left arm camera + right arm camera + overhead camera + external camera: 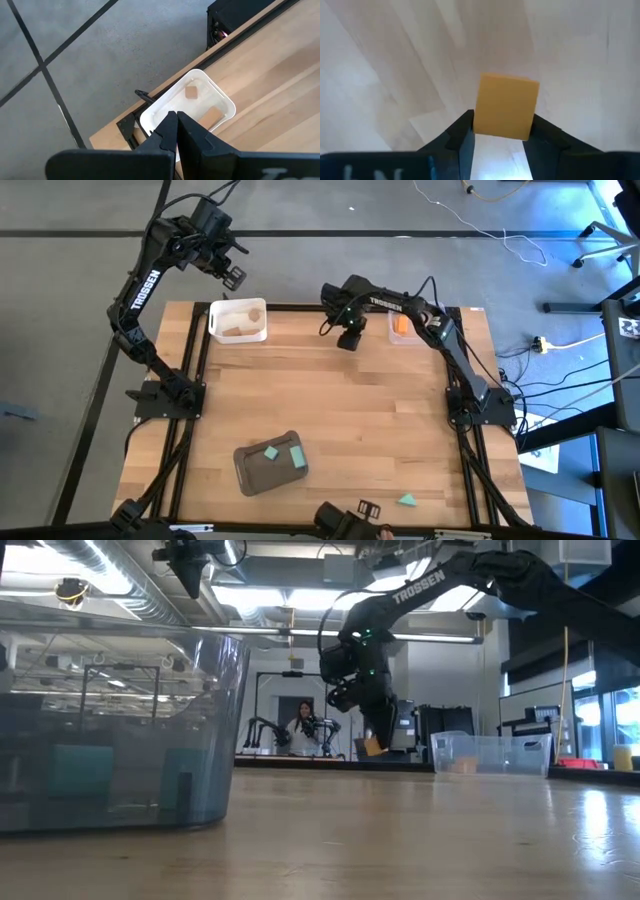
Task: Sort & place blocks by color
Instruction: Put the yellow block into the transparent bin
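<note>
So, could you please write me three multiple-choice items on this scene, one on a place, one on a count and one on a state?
1. Where is the dark grey tray?
A. on the table's near side
B. beside the white tray
C. on the floor

2. How many teal blocks lie in the dark grey tray?
A. none
B. two
C. four

3. What is the right pincer doing?
A. hanging open and empty
B. holding an orange block
C. resting in a tray

Key: 1 A, the high view shows it near the table's front edge. 2 B, two teal blocks show inside. 3 B, the orange block sits between its fingers above the table.
</note>
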